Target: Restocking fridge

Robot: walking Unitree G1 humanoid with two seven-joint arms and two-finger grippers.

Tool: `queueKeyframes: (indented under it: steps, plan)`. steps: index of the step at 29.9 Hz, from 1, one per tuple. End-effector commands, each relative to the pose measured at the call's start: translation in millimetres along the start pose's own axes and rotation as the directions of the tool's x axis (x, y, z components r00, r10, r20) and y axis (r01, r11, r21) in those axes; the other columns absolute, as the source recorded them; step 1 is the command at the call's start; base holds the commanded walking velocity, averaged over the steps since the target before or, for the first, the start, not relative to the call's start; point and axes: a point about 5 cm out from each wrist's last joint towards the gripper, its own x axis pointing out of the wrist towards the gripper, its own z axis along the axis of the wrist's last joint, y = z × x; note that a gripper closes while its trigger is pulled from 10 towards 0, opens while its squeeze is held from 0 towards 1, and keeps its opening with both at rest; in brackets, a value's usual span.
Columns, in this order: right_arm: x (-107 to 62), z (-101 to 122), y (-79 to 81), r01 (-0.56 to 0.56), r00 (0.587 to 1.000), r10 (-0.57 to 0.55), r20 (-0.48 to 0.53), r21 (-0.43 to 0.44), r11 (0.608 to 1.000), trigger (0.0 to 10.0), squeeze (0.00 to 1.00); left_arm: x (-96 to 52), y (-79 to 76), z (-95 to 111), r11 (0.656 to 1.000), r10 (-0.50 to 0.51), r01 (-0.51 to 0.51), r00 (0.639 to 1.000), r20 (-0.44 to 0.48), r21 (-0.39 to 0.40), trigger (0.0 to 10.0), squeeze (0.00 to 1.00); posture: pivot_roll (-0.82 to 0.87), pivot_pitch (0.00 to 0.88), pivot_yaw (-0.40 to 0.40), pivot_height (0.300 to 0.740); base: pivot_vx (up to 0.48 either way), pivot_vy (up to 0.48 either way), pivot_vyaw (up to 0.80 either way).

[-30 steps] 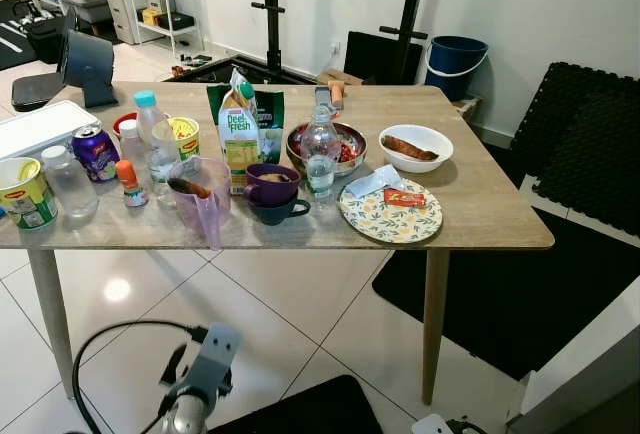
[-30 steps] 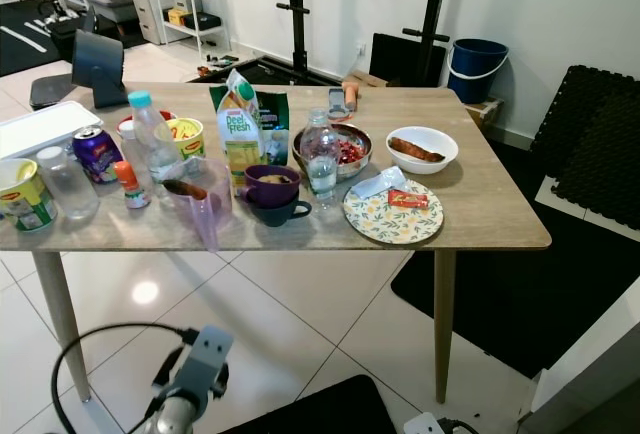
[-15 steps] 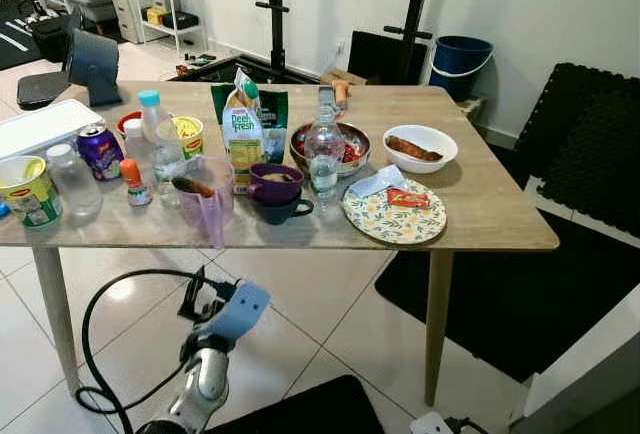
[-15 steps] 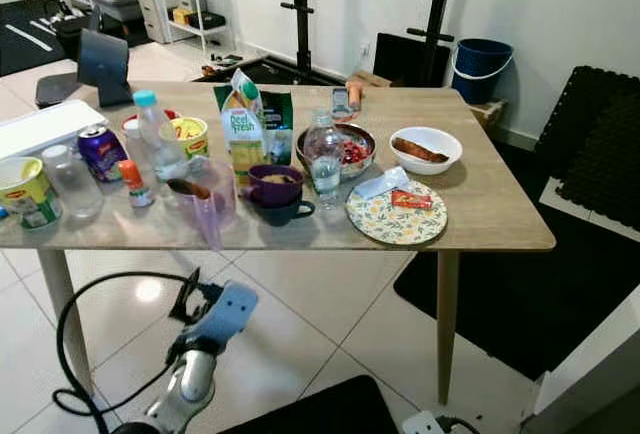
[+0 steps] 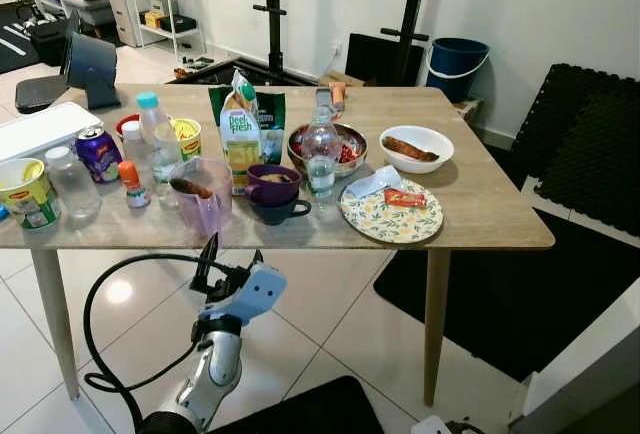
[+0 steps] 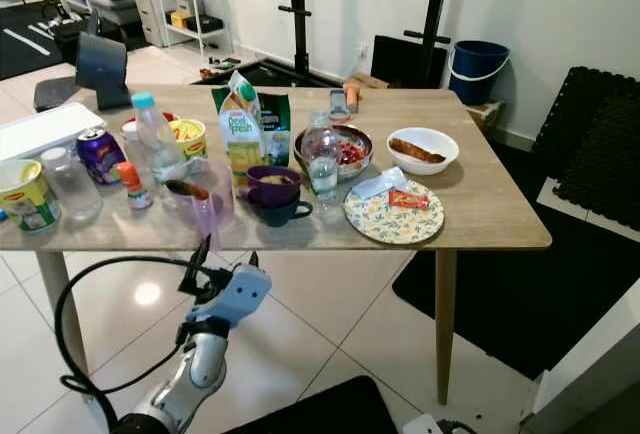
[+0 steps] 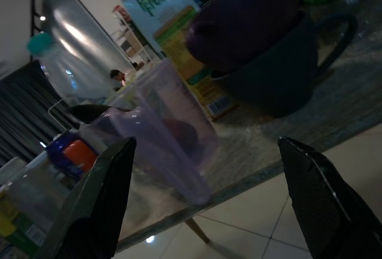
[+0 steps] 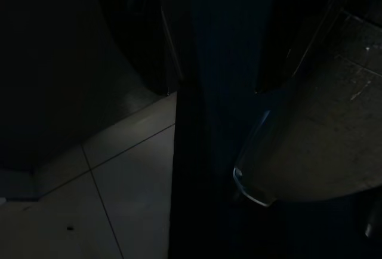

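The left gripper (image 5: 228,261) hangs just off the near edge of the table (image 5: 480,216), a little higher than the table top, its jaws spread wide and holding nothing. In the left wrist view the two black fingers (image 7: 98,202) frame the clear purple measuring jug (image 5: 202,194), which stands on the table right at that edge, just beyond the jaws and not touching them.

Beside the jug sit a purple cup stacked in a dark mug (image 5: 274,194), with the Peel Fresh juice carton (image 5: 239,132) upright behind them. A clear water bottle (image 5: 320,154) stands between the mug and a metal bowl of red food (image 5: 345,144). Further toward the robot's left are a blue-capped bottle (image 5: 152,126), a small orange-capped bottle (image 5: 130,184), a purple can (image 5: 95,151), an empty jar (image 5: 70,182) and a yellow noodle cup (image 5: 27,192). To the right lie a floral plate (image 5: 392,212) with wrapped snacks and a white bowl (image 5: 416,146) (something brown lies in it).

The right wrist view is very dark: floor tiles (image 8: 119,181) can be made out, and I cannot tell how the right gripper's jaws stand.
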Motion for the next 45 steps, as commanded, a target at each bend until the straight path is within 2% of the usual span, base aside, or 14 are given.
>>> queueKeyframes:
  steps: [1, 5, 9, 11, 13, 17, 18, 19, 21, 27, 38, 45]
  plan:
    - [-0.2, 0.0, -1.2, 0.002, 1.0, -0.002, 0.002, -0.004, 1.0, 10.0, 0.0, -1.7, -1.5, 3.3, 0.999, 0.017, -0.017, 1.0, -0.01, -0.028, 10.0, 1.0, 0.03, 0.0, -0.014, 0.74, 0.0, 0.0, 0.0]
    - [-0.2, 0.7, -1.7, 0.002, 1.0, -0.002, 0.003, -0.009, 1.0, 10.0, 0.0, -4.0, 1.6, 0.4, 0.986, 0.074, -0.089, 0.992, -0.106, -0.142, 10.0, 1.0, 0.03, 0.0, -0.017, 0.74, 0.0, 0.0, 0.0]
    - [-0.2, 0.7, -2.0, 0.003, 1.0, -0.003, 0.003, -0.01, 1.0, 10.0, 0.0, -2.8, 6.5, -2.7, 0.973, 0.102, -0.13, 0.983, -0.15, -0.193, 10.0, 1.0, 0.03, 0.0, -0.021, 0.74, 0.0, 0.0, 0.0]
    - [-0.2, 0.8, -2.2, 0.003, 1.0, -0.003, 0.003, -0.012, 1.0, 10.0, 0.0, 0.4, 12.2, -7.8, 0.939, 0.125, -0.187, 0.967, -0.221, -0.288, 10.0, 1.0, 0.03, 0.0, -0.021, 0.74, 0.0, 0.0, 0.0]
    - [-0.2, 0.9, -2.1, 0.003, 1.0, -0.003, 0.003, -0.012, 1.0, 10.0, 0.0, 6.0, 18.1, -10.0, 0.908, 0.122, -0.209, 0.961, -0.248, -0.363, 10.0, 1.0, 0.03, 0.0, -0.021, 0.74, 0.0, 0.0, 0.0]
    - [-0.2, 1.0, -1.8, 0.002, 1.0, -0.002, 0.003, -0.013, 1.0, 10.0, 0.0, 12.1, 24.4, -11.2, 0.888, 0.112, -0.211, 0.961, -0.252, -0.409, 10.0, 0.98, 0.03, 0.0, -0.024, 0.74, 0.0, 0.0, 0.0]
    - [-0.1, 1.0, -1.5, 0.001, 1.0, -0.001, 0.003, -0.013, 1.0, 10.0, 0.0, 15.8, 27.4, -11.7, 0.885, 0.099, -0.196, 0.965, -0.242, -0.421, 10.0, 0.35, 0.03, 0.0, -0.023, 0.74, 0.0, 0.0, 0.0]
    - [-0.1, 0.9, -1.2, 0.0, 1.0, 0.0, 0.002, -0.013, 1.0, 10.0, 0.0, 19.7, 27.7, -11.7, 0.876, 0.06, -0.163, 0.971, -0.232, -0.455, 10.0, 0.0, 0.03, 0.0, -0.023, 0.74, 0.0, 0.0, 0.0]
    - [-0.1, 1.0, -0.9, 0.0, 1.0, 0.0, 0.003, -0.012, 1.0, 10.0, 0.0, 23.5, 26.9, -11.4, 0.864, 0.014, -0.122, 0.976, -0.219, -0.489, 10.0, 0.0, 0.03, 0.0, -0.023, 0.74, 0.0, 0.0, 0.0]
    - [0.0, 1.3, -0.1, -0.001, 1.0, 0.001, 0.004, -0.012, 1.0, 10.0, 0.0, 34.1, 25.8, -6.3, 0.88, -0.06, -0.023, 0.985, -0.16, -0.474, 10.0, 0.0, 0.02, 0.0, -0.021, 0.74, 0.0, 0.0, 0.0]
    - [-0.1, -0.6, -0.4, 0.0, 1.0, 0.0, 0.0, -0.012, 1.0, 10.0, 0.0, 41.7, 28.5, -2.5, 0.875, -0.054, -0.026, 0.987, -0.149, -0.484, 10.0, 0.0, 0.02, 0.0, -0.023, 0.74, 0.0, 0.0, 0.0]
    - [-0.2, -0.6, -0.7, 0.0, 1.0, 0.0, -0.001, -0.017, 1.0, 10.0, 0.0, 45.3, 35.4, -3.5, 0.873, -0.026, -0.053, 0.988, -0.154, -0.485, 10.0, 0.0, 0.02, 0.0, -0.026, 0.74, 0.0, 0.0, 0.0]
